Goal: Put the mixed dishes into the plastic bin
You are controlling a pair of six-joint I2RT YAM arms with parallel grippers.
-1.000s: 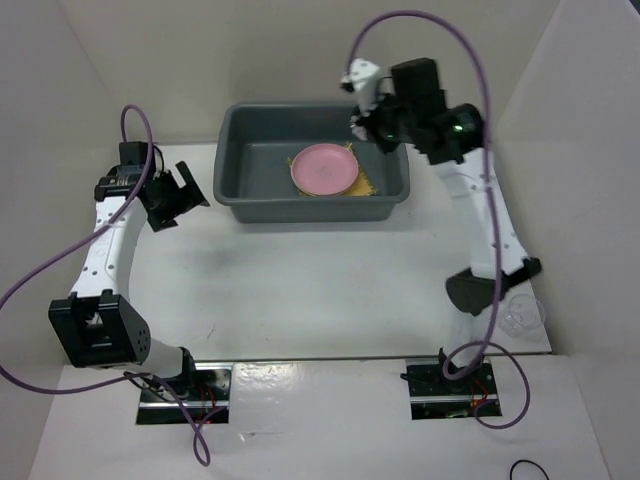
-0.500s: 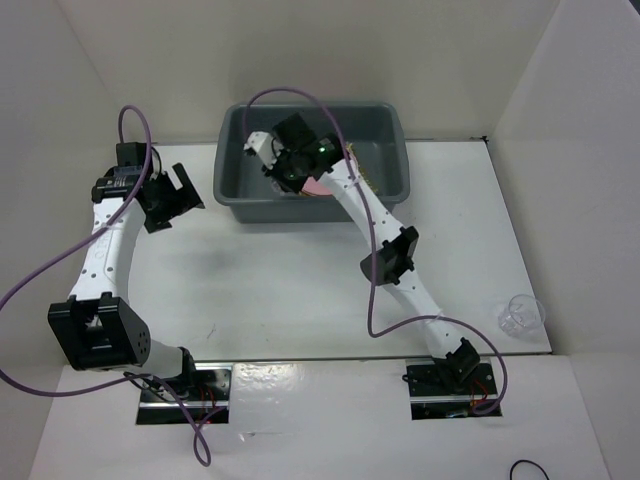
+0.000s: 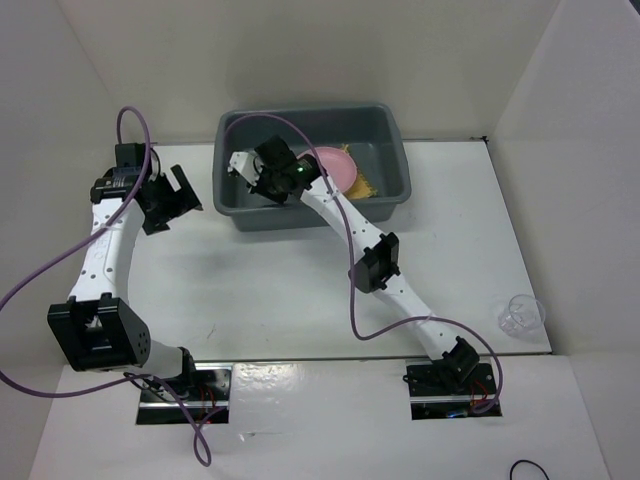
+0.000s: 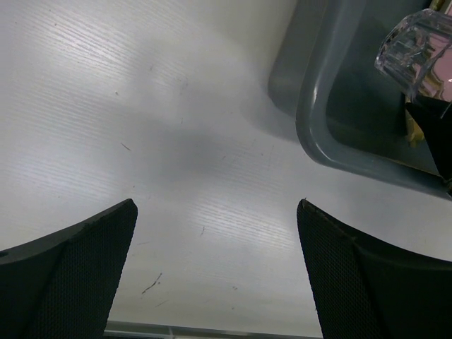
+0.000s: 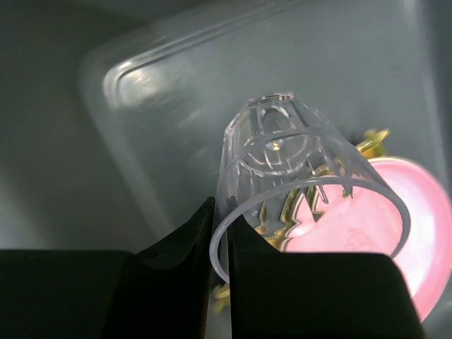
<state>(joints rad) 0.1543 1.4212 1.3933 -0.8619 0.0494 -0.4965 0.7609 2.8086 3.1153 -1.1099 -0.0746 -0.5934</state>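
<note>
The plastic bin sits at the far side of the table, with the pink plate lying over the bamboo mat inside it. The left gripper hovers left of the bin, fingers spread wide. The right gripper pinches the rim of a clear cup over the bin's left end. A second clear cup stands near the table's right edge

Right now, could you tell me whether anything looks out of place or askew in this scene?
One clear cup stands alone near the right edge of the table, far from the plastic bin. The right gripper pinches a second cup by its rim, tipped sideways over the bin. Nothing looks spilled or broken.
</note>
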